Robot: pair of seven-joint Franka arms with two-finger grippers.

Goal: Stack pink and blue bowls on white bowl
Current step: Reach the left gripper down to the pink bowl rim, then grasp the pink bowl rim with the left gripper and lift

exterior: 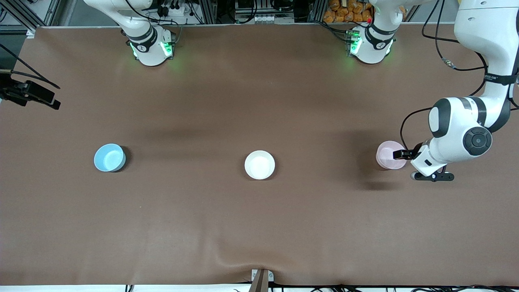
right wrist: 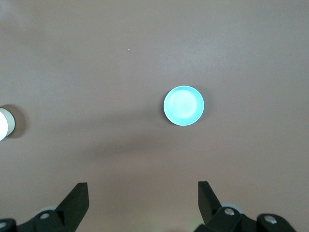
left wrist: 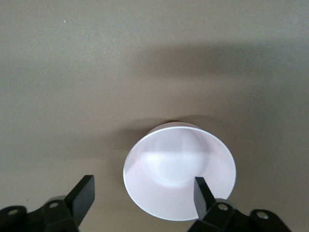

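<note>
The blue bowl comes first as I scan my front feed across: it sits upright on the brown worktop toward the right arm's end, with nothing in it. On my right wrist feed the same bowl lies well below the right hand, whose two dark fingers are spread wide with nothing between them; that hand hangs high over the worktop and I cannot find it on the front feed, so I take that arm as waiting.

The white bowl stands at the middle of the row, well apart from both coloured bowls and about as near to the front camera as they are. It is upright and holds nothing. A sliver of it shows at the edge of the right wrist feed.

The pink bowl rests on the worktop toward the left arm's end. The left hand is still above its rim. On the left wrist feed the fingers are parted wide: one stands clear outside the pink bowl, the other is over its rim, and neither is pressing the wall. I have no grip on it yet
</note>
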